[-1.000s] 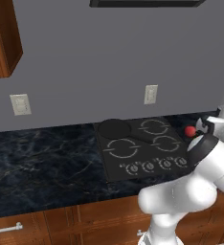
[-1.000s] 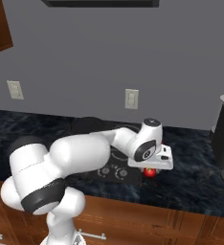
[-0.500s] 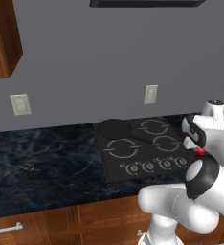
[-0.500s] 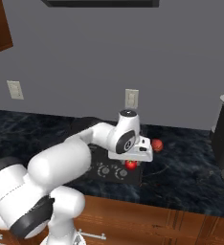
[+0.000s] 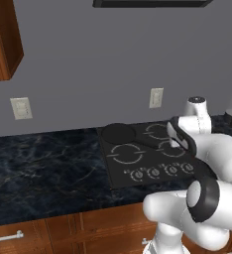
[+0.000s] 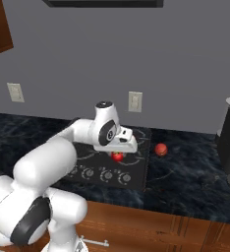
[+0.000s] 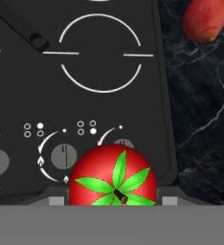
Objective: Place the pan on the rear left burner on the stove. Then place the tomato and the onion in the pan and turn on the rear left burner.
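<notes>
The tomato (image 7: 113, 177) sits low between the fingertips of the gripper (image 6: 119, 155), its lower half cut off from the hand camera, and the jaws are pinched on it above the stove (image 6: 136, 172) near the knobs (image 7: 63, 156). From the left, the white arm hides the hand and the stove's right edge. The pan (image 5: 119, 133) rests on the rear left burner, covering that ring; its handle (image 7: 23, 28) points towards the front right burner. No writing is readable, only small dot and flame marks by the knobs. The onion (image 6: 160, 149) is a dull, smooth ball on the veined dark stone counter (image 6: 186, 172).
</notes>
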